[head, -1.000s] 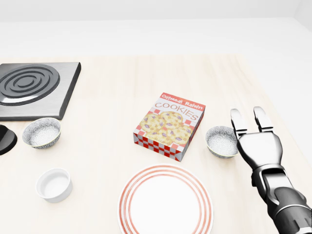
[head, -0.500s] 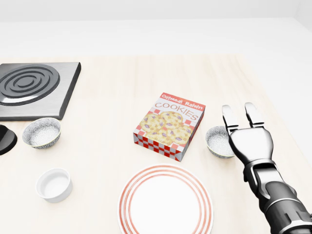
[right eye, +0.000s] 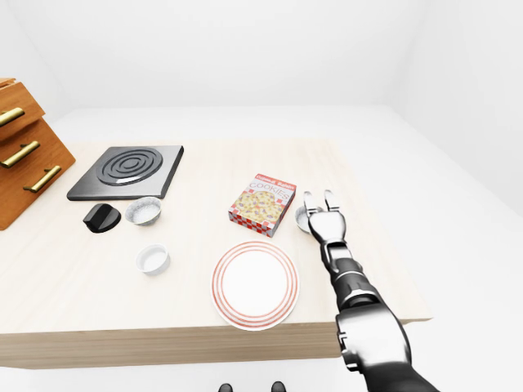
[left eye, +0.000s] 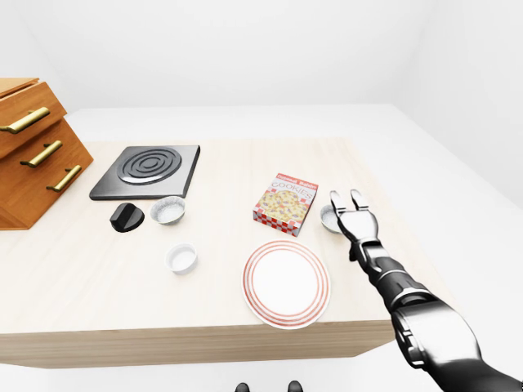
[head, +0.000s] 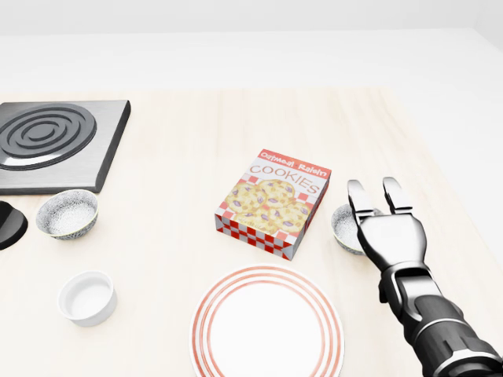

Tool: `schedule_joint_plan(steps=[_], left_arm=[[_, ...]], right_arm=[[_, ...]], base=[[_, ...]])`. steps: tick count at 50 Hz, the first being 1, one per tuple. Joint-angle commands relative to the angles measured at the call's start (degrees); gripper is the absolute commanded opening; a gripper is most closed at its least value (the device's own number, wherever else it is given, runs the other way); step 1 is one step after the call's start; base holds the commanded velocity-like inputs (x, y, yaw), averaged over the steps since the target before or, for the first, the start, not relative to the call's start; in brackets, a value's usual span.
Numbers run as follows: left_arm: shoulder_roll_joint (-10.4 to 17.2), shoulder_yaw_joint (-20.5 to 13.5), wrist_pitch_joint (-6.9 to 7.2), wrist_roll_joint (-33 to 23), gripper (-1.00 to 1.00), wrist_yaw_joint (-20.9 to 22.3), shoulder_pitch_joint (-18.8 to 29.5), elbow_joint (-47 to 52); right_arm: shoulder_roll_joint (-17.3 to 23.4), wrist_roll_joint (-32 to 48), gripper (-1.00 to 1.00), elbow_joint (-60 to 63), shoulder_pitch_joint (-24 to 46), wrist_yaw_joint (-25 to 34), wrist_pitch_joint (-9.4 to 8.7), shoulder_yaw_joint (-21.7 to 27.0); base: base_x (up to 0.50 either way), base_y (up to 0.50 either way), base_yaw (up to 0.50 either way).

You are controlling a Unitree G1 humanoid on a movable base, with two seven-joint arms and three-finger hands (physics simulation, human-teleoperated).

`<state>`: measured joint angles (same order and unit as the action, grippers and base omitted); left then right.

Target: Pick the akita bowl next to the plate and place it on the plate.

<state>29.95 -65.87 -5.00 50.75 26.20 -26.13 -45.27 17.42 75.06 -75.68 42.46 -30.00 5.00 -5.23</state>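
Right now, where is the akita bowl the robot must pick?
In the head view the akita bowl sits right of centre, between the cookies box and the right hand, above the right edge of the plate.

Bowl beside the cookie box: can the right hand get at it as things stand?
Probably yes. The right hand hangs open over the right edge of the bowl, with nothing between them. The cookie box lies close on its left in the head view, which might crowd the grasp a little.
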Motion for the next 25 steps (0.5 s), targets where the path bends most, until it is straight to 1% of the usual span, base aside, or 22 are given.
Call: schedule_joint_plan(steps=[1,5,10,16,25], left_arm=[[-0.1,-0.1,0.00,0.2,1.00,0.2,0.2,-0.2],[-0.2,0.1,0.00,0.3,1.00,0.2,0.1,-0.1],[0.5,0.4,0.00,0.8,1.00,1.0,0.5,-2.1],[0.7,1.1,0.00,1.6,1.00,1.0,0.2,-2.4],[0.1,1.4,0.00,1.4,1.00,0.1,-0.3,-0.6]], right_arm=[[-1.3,-0.1,1.00,-1.4,0.3,0.0,0.00,-0.5],[-1.6,0.1,1.00,-1.9,0.5,0.0,0.00,-0.4],[-1.7,0.3,1.00,-2.1,0.5,0.0,0.00,-0.3],[-1.5,-0.5,1.00,-2.6,0.9,0.0,0.00,0.9],[-1.2,-1.4,1.00,-3.1,1.1,0.0,0.00,1.9]], base=[[0.00,0.00,0.00],[0.00,0.00,0.00],[0.00,0.00,0.00],[0.00,0.00,0.00],[0.00,0.00,0.00]])
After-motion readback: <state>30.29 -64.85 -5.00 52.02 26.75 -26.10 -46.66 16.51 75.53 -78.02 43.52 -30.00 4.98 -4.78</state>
